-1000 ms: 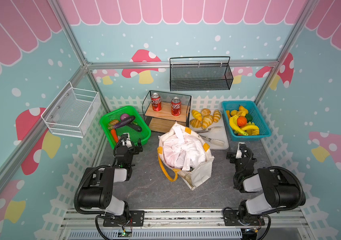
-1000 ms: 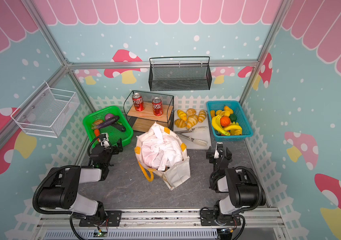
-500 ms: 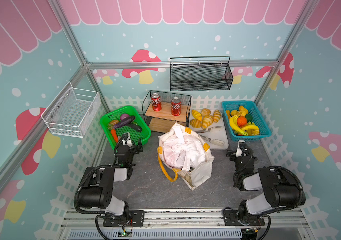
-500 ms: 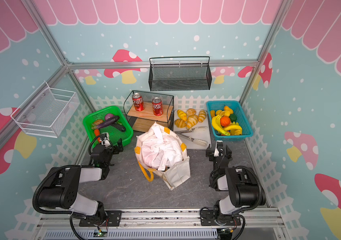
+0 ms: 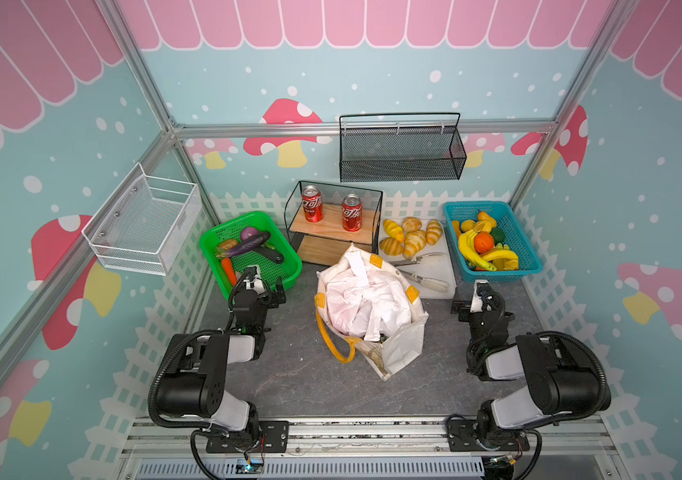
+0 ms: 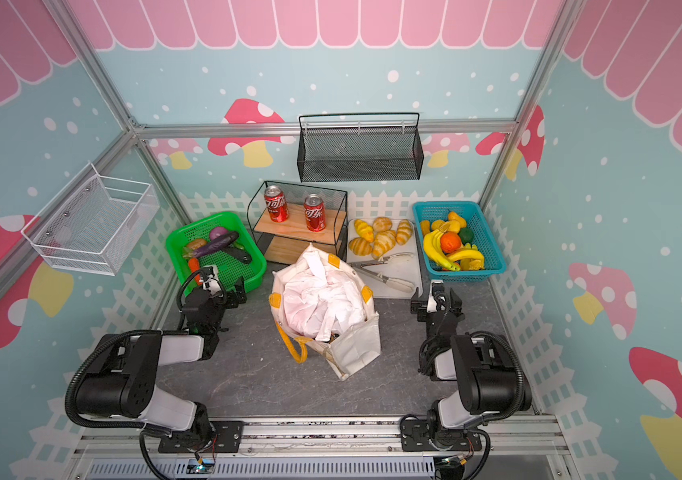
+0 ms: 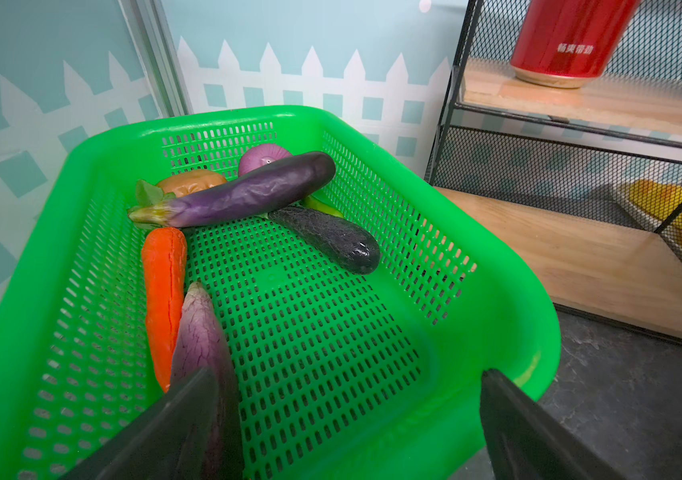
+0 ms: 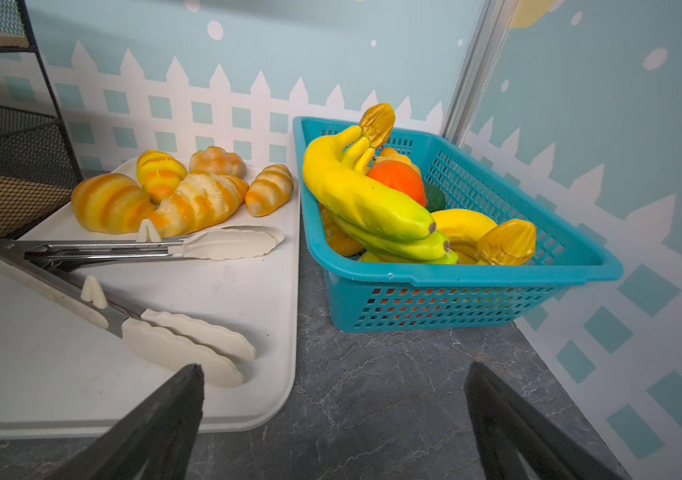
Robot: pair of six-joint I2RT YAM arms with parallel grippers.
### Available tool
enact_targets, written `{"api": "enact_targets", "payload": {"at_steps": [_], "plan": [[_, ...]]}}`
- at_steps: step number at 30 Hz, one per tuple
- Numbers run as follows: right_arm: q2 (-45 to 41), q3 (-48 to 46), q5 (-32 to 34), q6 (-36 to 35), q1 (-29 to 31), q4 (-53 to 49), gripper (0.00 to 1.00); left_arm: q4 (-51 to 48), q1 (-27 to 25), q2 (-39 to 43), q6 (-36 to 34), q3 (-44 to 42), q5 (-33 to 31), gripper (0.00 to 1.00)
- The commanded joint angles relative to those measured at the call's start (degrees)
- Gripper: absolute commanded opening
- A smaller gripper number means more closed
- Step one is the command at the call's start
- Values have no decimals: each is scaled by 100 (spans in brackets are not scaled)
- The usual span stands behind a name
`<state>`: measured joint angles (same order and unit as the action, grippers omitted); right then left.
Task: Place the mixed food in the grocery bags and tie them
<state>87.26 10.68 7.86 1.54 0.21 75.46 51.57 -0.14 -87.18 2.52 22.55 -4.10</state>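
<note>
Picking looks not yet begun: the left hand [image 7: 348, 372], spread and empty, hangs at the near rim of the green basket [image 7: 513, 299] — the carrot [image 7: 163, 282] lies close beside a side wall, so the reach should enter over the bare middle. The right hand [image 8: 335, 368], spread too, is over open counter [image 8: 393, 395]; the tote [image 5: 397, 353] stands mid-counter, well apart.

My left wrist camera sees a red can [image 7: 567, 37] standing on a wooden shelf [image 7: 580, 99]. Small white Chinese words sit low on the can. They look like 畅爽带劲. In both top views two red cans [image 5: 312, 203] [image 5: 351, 212] stand on that shelf, with big white writing running across each. That writing is too small for me to read.
</note>
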Motion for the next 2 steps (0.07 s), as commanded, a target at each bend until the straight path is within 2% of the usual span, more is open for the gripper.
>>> {"api": "enact_targets", "payload": {"at_steps": [1,2], "plan": [[50,93,-253,-177,15,43,99,-209,-21,-89,7,35,-49,100],[39,74,-250,-186,14,69,99,-208,-22,-89,10,39,-47,100]]}}
